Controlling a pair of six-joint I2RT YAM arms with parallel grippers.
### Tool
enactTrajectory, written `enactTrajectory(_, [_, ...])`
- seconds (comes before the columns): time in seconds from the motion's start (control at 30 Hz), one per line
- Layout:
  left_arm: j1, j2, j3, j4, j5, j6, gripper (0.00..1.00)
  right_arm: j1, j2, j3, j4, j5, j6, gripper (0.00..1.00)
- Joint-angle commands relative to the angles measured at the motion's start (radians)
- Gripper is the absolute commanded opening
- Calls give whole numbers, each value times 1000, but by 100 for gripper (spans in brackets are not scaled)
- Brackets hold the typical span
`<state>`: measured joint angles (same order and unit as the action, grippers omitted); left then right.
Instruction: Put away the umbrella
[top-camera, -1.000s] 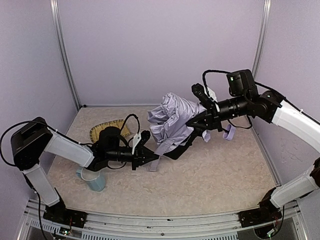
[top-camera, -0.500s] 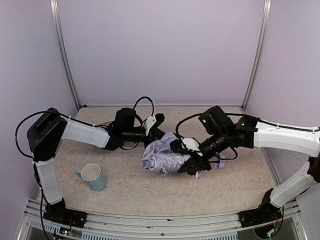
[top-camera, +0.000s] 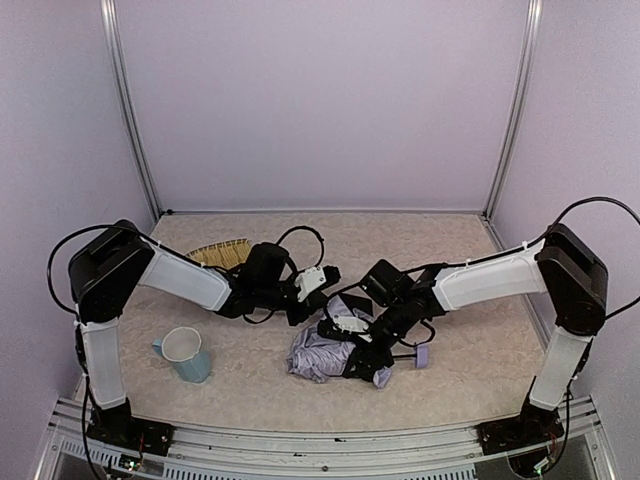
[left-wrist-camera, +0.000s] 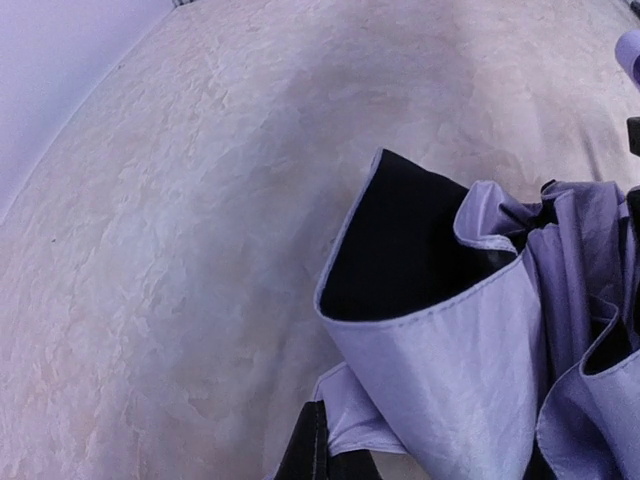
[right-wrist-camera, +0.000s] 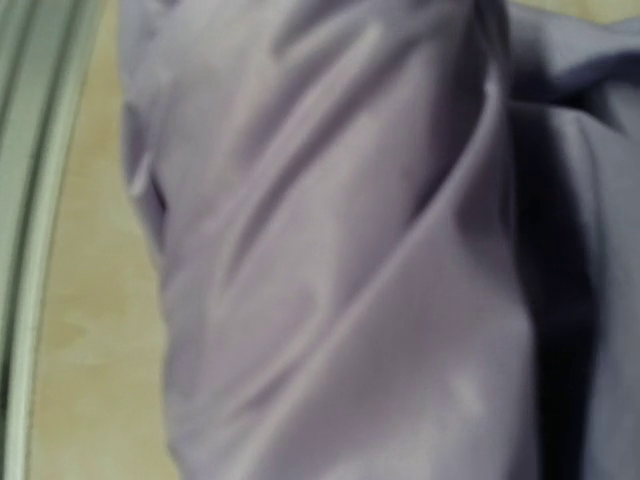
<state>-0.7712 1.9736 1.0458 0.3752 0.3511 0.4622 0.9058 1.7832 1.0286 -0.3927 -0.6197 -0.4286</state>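
Two arms reach inward over the worktop, a beige surface with a mottled, slightly wrinkled texture. Between them lies the umbrella, near the middle and a little toward the front edge. It is not rolled. It is a loose, crumpled bundle of thin fabric with many soft folds. The outside is pale lavender-white and has a light shine; the lining is matt black. In the left wrist view one fold stands open like a pocket, with a stitched hem along its edge and the black lining inside. The small lavender handle knob lies on the worktop just beside the bundle, on its right.

The left fingers, black and hard, are closed together at the upper left edge of the fabric. I cannot tell whether they pinch some cloth. The right fingers are pressed into the top of the bundle and are hidden by folds. Their own camera sees only blurred lavender cloth, so I cannot tell how wide they stand or whether they grip.

A pale blue mug, round and smooth, stands upright at the front left, well apart from the umbrella. A flat woven straw-coloured piece lies behind the left arm.
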Motion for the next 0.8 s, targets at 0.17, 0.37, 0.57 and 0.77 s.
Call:
enactTrajectory(0.17, [52,25,102,159,-390,-123,42,-70,176,23,-193,-183,119,0])
enactTrajectory(0.37, [86,-156,-14,215,-464,-261,65,-117,262,65,-247,-229,124,0])
enactTrajectory(0.57, [-42,-435,-252,247,-374,-213,61,-179,319,90,-256,-244,182,0])
enactTrajectory(0.77, [-263,-485,-337,-53,-191,38,67,-210,389,151,-296,-260,187,0])
